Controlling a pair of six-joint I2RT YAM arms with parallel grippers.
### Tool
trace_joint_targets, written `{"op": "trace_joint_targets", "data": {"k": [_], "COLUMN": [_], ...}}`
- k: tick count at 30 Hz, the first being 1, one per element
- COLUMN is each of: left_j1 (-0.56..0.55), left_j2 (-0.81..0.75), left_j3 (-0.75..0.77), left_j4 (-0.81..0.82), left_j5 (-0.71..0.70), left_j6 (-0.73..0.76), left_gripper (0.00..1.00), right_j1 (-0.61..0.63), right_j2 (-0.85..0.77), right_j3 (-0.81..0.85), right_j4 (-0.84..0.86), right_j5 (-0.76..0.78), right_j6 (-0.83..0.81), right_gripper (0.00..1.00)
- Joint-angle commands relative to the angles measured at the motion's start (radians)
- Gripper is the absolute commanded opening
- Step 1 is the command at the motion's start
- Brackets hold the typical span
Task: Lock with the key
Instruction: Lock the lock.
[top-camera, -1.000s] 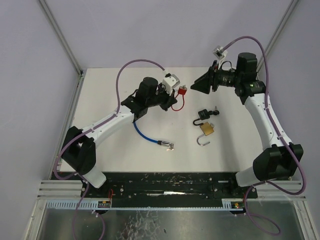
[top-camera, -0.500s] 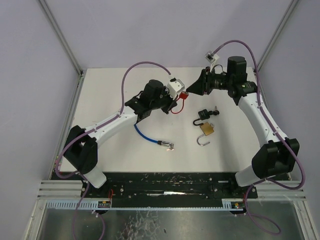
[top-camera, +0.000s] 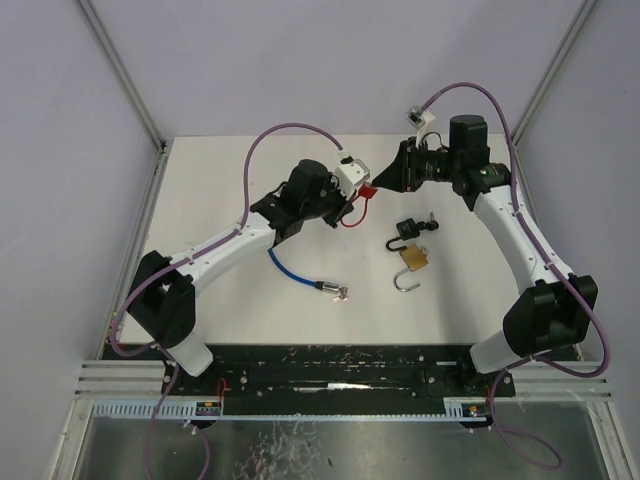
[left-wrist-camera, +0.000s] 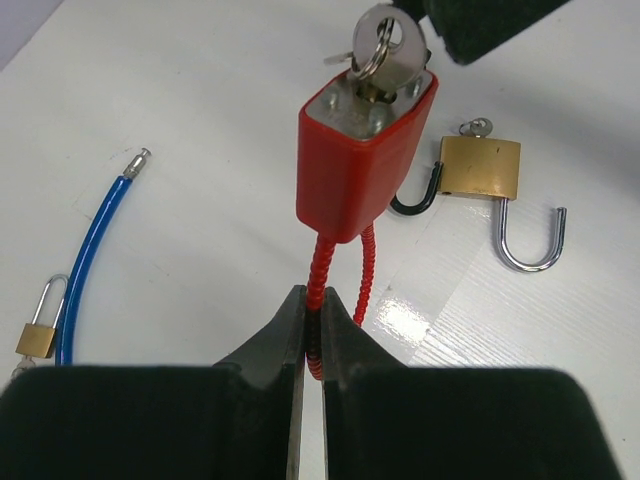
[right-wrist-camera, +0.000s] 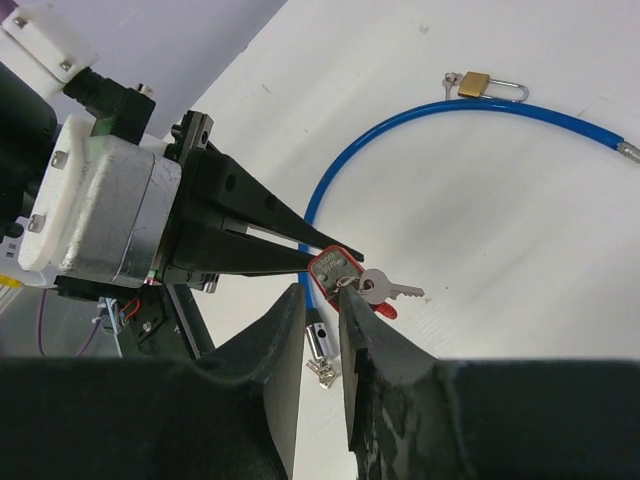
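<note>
Change over the last second: my left arm (top-camera: 225, 245) has held the red lock (left-wrist-camera: 362, 150) nearly still. The right arm (top-camera: 515, 230) has come in leftward to meet it. The wide space between the two tips is gone, and they now meet above the back middle of the surface (top-camera: 220, 200).
Change over the last half second: very little. The right arm has eased slightly closer, and everything lying loose has stayed put.
Right jaws, then and now: they stood wide a second ago and look much narrower now.
Left arm pose: stretched from its base diagonally up and to the right, with the wrist turned toward the right arm.
Left pincer (left-wrist-camera: 311, 330): clamped tight on the red cable (left-wrist-camera: 318, 280) just below the lock body. It holds the lock in the air with the keyway end pointing away from it.
Key (left-wrist-camera: 385, 45): seated in the red lock's keyway, ring attached, its head sticking out toward the right arm.
Right arm pose: elbow out to the right, forearm reaching up and back to the left, wrist aimed at the lock.
Right pincer (right-wrist-camera: 320, 293): a slim gap shows between the fingers, with the tips right at the lock's key end. One finger (left-wrist-camera: 480, 25) sits just beside the key head. I cannot tell whether it grips the key.
Loose on the surface: a brass padlock (left-wrist-camera: 482, 167) with its shackle open, and a black padlock (top-camera: 409, 228) just beside it. A blue cable (left-wrist-camera: 95, 230) lies well apart to the left, with a small brass padlock (left-wrist-camera: 35, 338) near one end.
</note>
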Motion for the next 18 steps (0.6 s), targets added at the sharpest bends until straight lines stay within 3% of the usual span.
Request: {"op": "trace_joint_targets", "data": {"k": [1, 12, 18], "left_j1": [-0.008, -0.011, -0.012], "left_j2": [-0.002, -0.003, -0.003], "left_j3": [0.041, 0.038, 0.039], "left_j4": [0.029, 0.028, 0.026], "left_j5": [-0.010, -0.008, 0.002], "left_j6": [0.022, 0.029, 0.036], "left_gripper": [0.00, 0.00, 0.00], "right_j1": [0.014, 0.021, 0.023], "right_j2": [0.002, 0.010, 0.008], "right_j3": [0.018, 0.027, 0.037], "right_j4": [-0.009, -0.016, -0.019], "right_j5": [0.023, 0.054, 0.046], "right_j6": [-0.029, -0.046, -0.083], "right_gripper": [0.26, 0.30, 0.15]}}
